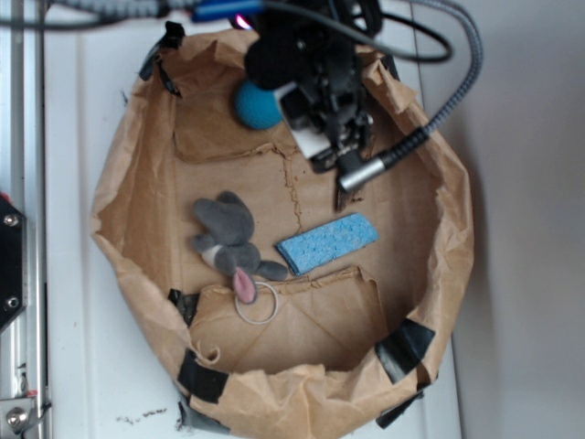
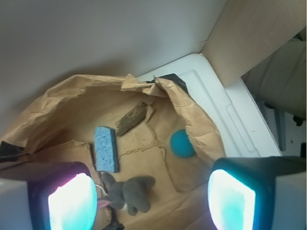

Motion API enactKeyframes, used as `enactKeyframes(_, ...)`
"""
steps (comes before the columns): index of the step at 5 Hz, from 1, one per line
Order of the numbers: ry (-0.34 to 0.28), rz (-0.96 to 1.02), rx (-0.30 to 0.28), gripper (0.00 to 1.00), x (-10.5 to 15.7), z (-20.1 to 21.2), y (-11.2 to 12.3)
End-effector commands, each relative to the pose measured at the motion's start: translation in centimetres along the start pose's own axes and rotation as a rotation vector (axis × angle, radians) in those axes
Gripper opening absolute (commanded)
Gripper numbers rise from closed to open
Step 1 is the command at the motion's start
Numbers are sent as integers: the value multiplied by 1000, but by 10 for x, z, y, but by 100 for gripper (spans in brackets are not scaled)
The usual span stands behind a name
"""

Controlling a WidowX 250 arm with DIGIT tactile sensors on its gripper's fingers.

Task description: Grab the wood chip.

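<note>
You've got one wood chip (image 2: 131, 118), one blue sponge (image 1: 327, 243), one teal ball (image 1: 258, 106), one grey plush toy (image 1: 228, 240), and what looks like one rubber band (image 1: 257, 304).

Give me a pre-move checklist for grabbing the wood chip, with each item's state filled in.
1. Wood chip located: ok, visible in the wrist view beyond the blue sponge; hidden by the arm in the exterior view.
2. Gripper open: ok, the pads stand wide apart.
3. Gripper empty: ok, nothing between the pads.
4. Chip free of neighbours: ok, apart from the sponge, though it lies close to the paper wall.
5. Gripper over the chip: not ok, the chip sits well ahead of it.
6. Height above the chip: cannot tell.
</note>
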State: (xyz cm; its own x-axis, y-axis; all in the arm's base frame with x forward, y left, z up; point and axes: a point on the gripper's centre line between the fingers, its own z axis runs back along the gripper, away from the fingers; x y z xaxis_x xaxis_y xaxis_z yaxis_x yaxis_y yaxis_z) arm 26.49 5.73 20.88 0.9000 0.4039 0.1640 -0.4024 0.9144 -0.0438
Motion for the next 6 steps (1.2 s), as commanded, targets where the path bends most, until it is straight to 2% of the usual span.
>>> enactKeyframes(1,-55,20,-6,100,5,17,12)
enactKeyframes(2,-89,138,-40,100,-17,-11,25)
enactKeyframes(3,-108,374,12,100,-7,-45,27)
enactKeyframes(4,-39,498,19,100,-9,-73,15)
enactKeyframes(5,4,549,55,100,5,-91,9)
enactKeyframes(6,-11,571,89,100,9,-113,1)
